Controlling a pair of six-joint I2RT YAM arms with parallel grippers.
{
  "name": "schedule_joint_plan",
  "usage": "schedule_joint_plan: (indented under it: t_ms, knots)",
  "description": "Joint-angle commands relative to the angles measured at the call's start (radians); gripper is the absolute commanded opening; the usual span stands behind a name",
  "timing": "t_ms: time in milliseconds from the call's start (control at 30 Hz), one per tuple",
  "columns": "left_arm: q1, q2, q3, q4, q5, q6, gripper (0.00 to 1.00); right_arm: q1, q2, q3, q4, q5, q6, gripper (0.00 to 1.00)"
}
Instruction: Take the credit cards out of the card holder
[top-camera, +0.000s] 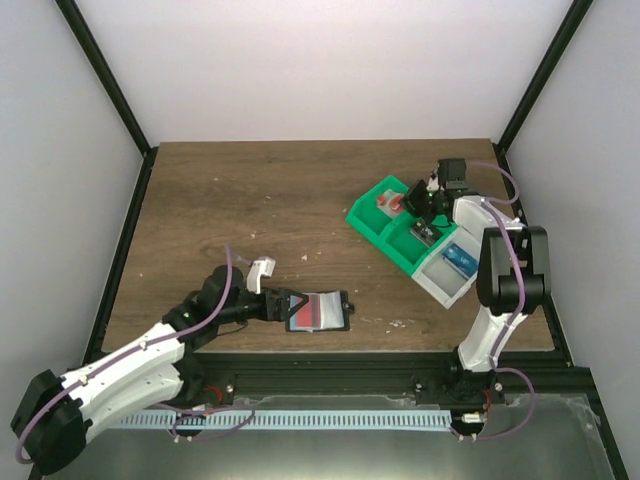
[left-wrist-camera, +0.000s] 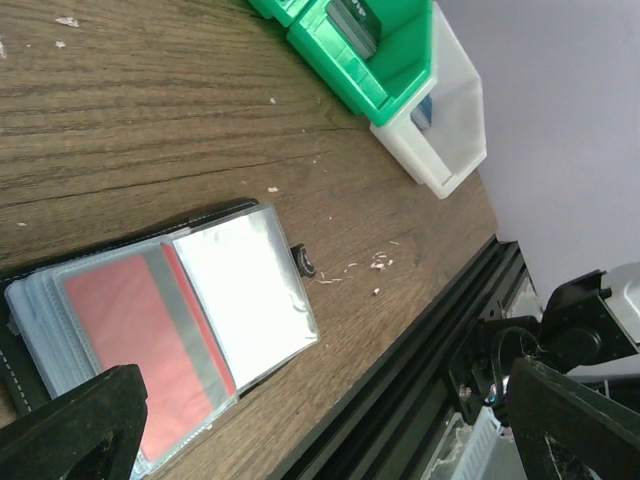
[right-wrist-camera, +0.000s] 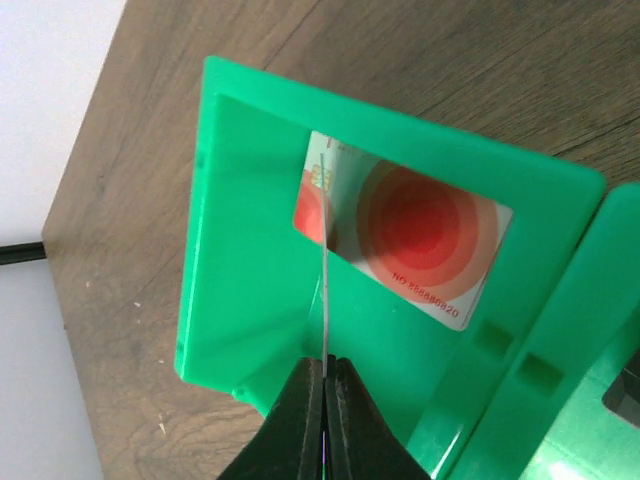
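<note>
I'm seeing the card holder (top-camera: 318, 311) lying open well apart from the green tray (top-camera: 365, 222), long axis and tab (left-wrist-camera: 303, 262) pointing trayward. A red card (left-wrist-camera: 150, 320) is showing through its clear sleeves, and its end is cut off behind my left gripper's (top-camera: 270, 288) released jaws. My right gripper (right-wrist-camera: 325, 400) is pinching a held card (right-wrist-camera: 325, 260) edge-on, face hidden, over the tray's end compartment, where a ringed card (right-wrist-camera: 420, 235) is lying flat.

The table (top-camera: 250, 200) is dark brown wood grain. The card holder (top-camera: 318, 311) lies open and flat on it, close to the near edge and about midway across. At the right side a green tray (top-camera: 366, 222) and a clear-white tray (top-camera: 432, 285) sit touching in one diagonal row. Small pale flecks (top-camera: 398, 323) are scattered over the bare wood, some just right of the holder.
</note>
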Motion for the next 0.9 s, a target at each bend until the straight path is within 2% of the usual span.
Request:
schedule_joint_plan:
  t_ms: [0, 100, 667, 867]
  knots:
    - [0.002, 0.008, 0.010, -0.007, -0.018, 0.018, 1.00, -0.015, 0.037, 0.062, -0.048, 0.018, -0.004, 0.00]
    - [0.001, 0.013, 0.007, 0.004, -0.014, 0.010, 1.00, -0.019, 0.055, 0.068, -0.007, -0.003, 0.002, 0.01]
    - [0.001, 0.019, -0.009, 0.026, -0.021, 0.008, 1.00, -0.033, 0.108, 0.135, -0.005, -0.002, -0.005, 0.00]
    - [0.002, -0.016, -0.003, -0.001, -0.030, 0.001, 1.00, -0.033, 0.114, 0.135, -0.027, 0.024, -0.004, 0.07]
